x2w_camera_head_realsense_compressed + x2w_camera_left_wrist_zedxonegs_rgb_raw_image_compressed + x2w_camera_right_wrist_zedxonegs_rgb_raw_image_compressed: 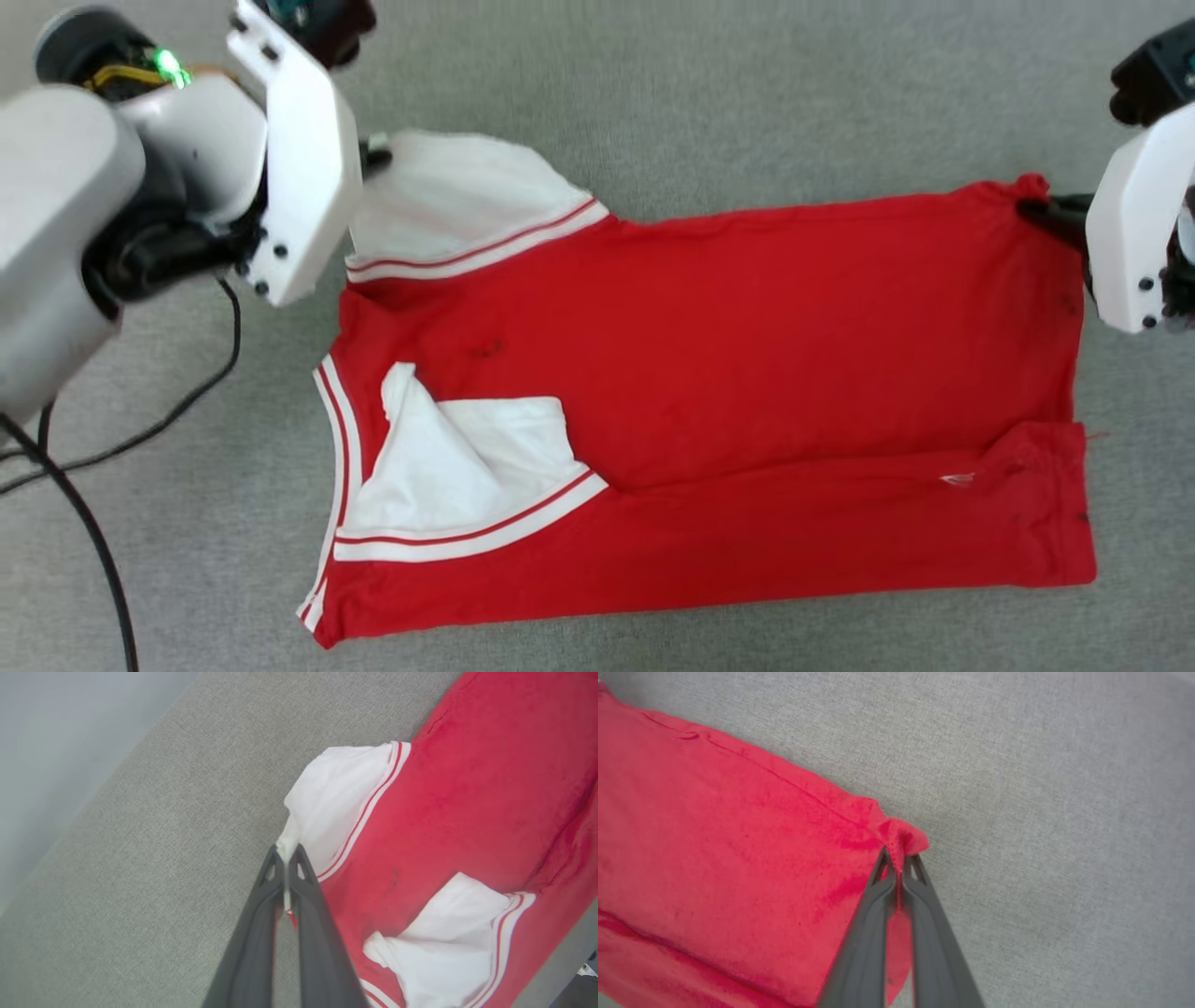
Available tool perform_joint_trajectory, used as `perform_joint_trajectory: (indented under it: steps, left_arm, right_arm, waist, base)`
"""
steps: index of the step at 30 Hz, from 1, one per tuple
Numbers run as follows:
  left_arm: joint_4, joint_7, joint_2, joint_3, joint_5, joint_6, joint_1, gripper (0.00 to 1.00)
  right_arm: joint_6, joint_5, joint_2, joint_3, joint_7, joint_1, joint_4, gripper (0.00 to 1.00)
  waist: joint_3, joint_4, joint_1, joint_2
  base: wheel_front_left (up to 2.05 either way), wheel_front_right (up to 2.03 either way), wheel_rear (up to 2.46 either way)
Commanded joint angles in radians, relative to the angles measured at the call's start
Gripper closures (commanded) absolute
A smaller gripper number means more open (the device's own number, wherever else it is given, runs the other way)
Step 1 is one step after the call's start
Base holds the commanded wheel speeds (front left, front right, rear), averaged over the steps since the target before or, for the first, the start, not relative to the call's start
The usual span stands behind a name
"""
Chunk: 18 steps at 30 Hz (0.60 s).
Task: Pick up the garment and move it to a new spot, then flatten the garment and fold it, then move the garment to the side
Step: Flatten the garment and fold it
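Left gripper point(286, 855): closed tight, with a thin white edge of the far sleeve point(336, 798) pinched between the two dark tips. Right gripper point(900, 859): closed tight too, with a small bunch of red cloth at the far hem corner point(903, 837) caught between the tips, this corner a little raised and puckered. Both grips on the same far long side of the garment point(747, 355), one at each end, the left in the upper left of the head view and the right in the upper right.

Garment spread out on the grey surface point(653, 93), collar end toward the robot's left, hem toward its right, plain red side up. Far sleeve pulled outward, white, with red-striped trim point(485, 252) at the seam. Near sleeve point(467, 457) folded inward onto the red body, wrinkled, one corner pointing toward the far side. A long crease across the near part of the body, with a small white tag point(957, 479) beside it, close to the hem. Black cable point(159, 420) on the surface at the left, apart from the garment.
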Motion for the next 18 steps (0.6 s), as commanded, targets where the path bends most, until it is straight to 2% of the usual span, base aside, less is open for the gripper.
perform_joint_trajectory:
  steps: [1, 9, 18]
  left_arm:
    - [-0.011, -0.011, 0.01, -0.005, -0.004, 0.0, 0.029, 1.0]
    - [-0.086, -0.059, 0.084, -0.013, -0.025, 0.001, 0.16, 1.0]
    - [-0.202, -0.071, 0.168, -0.021, -0.031, 0.043, 0.356, 1.0]
  right_arm:
    - [0.0, 0.009, -0.009, 0.012, -0.017, 0.029, -0.004, 1.0]
    - [0.0, 0.041, -0.059, 0.084, -0.079, 0.116, -0.035, 1.0]
    - [0.0, 0.08, -0.098, 0.155, -0.152, 0.238, -0.063, 1.0]
  waist:
    - [-0.053, 0.002, 0.0, 0.0]
    - [-0.148, -0.003, 0.0, 0.0]
    - [-0.248, -0.012, 0.0, 0.0]
  base:
    - [0.0, 0.0, 0.0]
    - [0.0, 0.0, 0.0]
    - [0.0, 0.0, 0.0]
